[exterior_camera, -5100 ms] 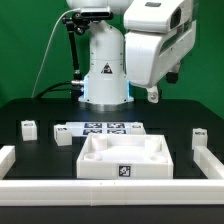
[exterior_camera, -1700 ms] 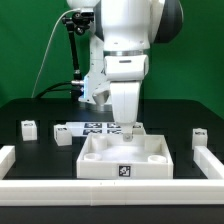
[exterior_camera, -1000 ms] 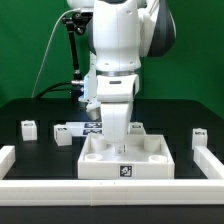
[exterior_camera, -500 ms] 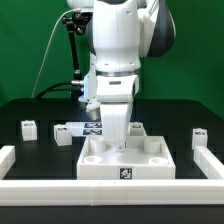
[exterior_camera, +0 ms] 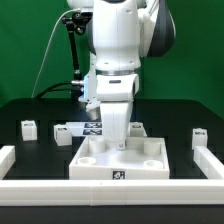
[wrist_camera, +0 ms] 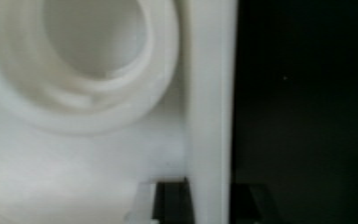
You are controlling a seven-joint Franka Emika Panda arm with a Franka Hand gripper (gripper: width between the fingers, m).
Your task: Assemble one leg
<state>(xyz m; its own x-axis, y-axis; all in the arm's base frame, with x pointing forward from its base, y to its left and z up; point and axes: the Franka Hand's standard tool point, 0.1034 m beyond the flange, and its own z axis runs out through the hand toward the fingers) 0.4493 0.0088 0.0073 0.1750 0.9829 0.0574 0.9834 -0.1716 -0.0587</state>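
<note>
The large white tray-shaped piece point(exterior_camera: 90, 170) lies in the middle of the table, tag facing the front. My gripper point(exterior_camera: 118, 143) is down at its back wall. In the wrist view my gripper point(wrist_camera: 213, 198) has its two dark fingers astride the tray's thin wall point(wrist_camera: 208, 120), shut on it; a round socket point(wrist_camera: 96, 50) of the tray fills the picture beside it. Three small white legs stand apart from me: one point(exterior_camera: 28, 127) at the exterior view's far left, one point(exterior_camera: 62, 134) left of the tray, one point(exterior_camera: 197, 138) at the right.
The marker board point(exterior_camera: 97, 127) lies behind the tray, partly hidden by my arm. A low white rail borders the table at the left point(exterior_camera: 8, 158), the front point(exterior_camera: 60, 195) and the right point(exterior_camera: 210, 160). The robot's base point(exterior_camera: 85, 90) stands at the back.
My arm came from the upper right down onto the tray's back wall. In the last half second the tray slid towards the front rail with my gripper on it.
</note>
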